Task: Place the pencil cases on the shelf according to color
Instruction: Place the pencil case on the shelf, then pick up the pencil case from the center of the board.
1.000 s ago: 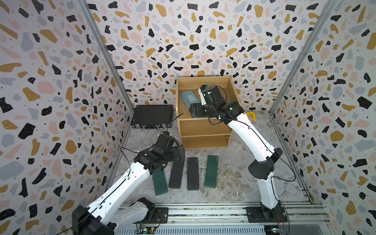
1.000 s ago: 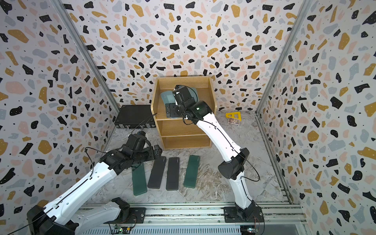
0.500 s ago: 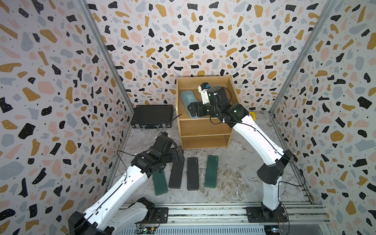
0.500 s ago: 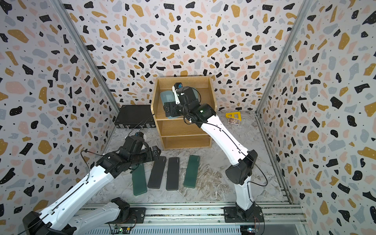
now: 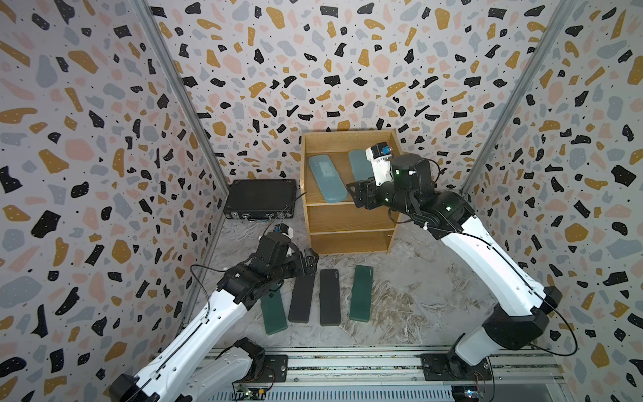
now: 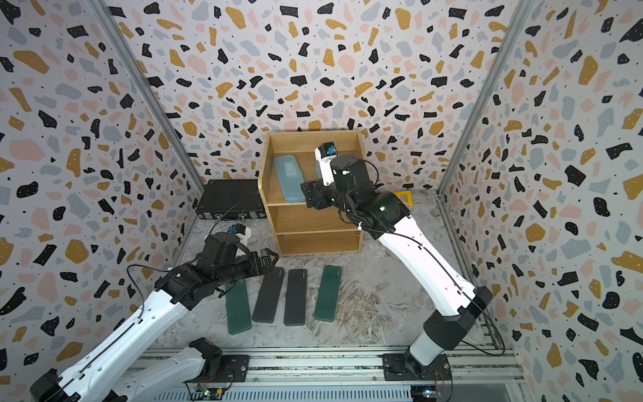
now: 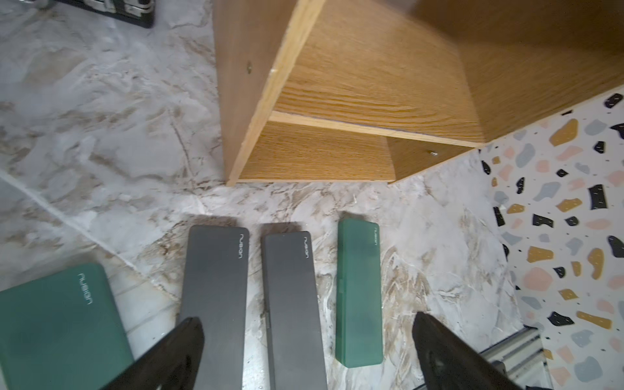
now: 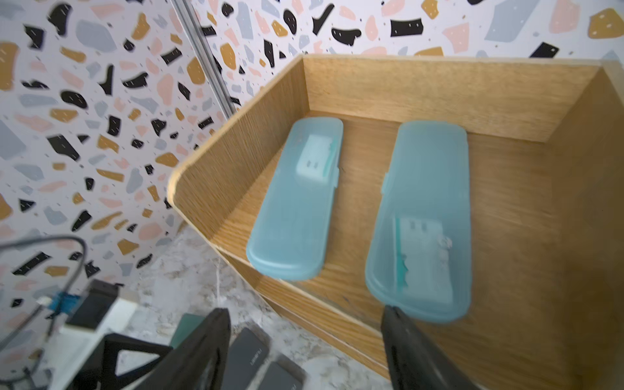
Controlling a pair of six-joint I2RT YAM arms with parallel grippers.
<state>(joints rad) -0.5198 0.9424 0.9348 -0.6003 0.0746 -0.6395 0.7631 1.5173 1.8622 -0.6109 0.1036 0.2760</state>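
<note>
The shelf (image 5: 348,222) stood at 12 o'clock on the table (image 5: 417,296). Its top tier held the angled blue case (image 5: 327,178) toward 9 o'clock and the straight blue case (image 8: 422,216) toward 3 o'clock. The right gripper (image 8: 304,320) hung at the tier's 6 o'clock edge with its fingers apart and nothing between them. One fingertip (image 8: 401,334) showed right against the near end of the straight blue case, though contact could not be told. A careless pull back toward 6 o'clock might have snagged that end and dragged the case off. The angled blue case poked over the front edge, so a knock to the shelf could have tipped it down. On the table at 6 o'clock from the shelf lay a row running from 9 to 3 o'clock: first green case (image 5: 275,315), first black case (image 7: 216,287), second black case (image 7: 290,287), second green case (image 7: 359,290). The left gripper (image 7: 307,324) hovered over the black pair, fingers spread wide and empty. With the gaps so narrow, a straight drop risked straddling several cases at once or shoving a neighbour askew. The two lower tiers looked low in height, so a case carried tilted would likely have struck a board edge. Mixing green with black on one tier would have spoiled the sort.
</note>
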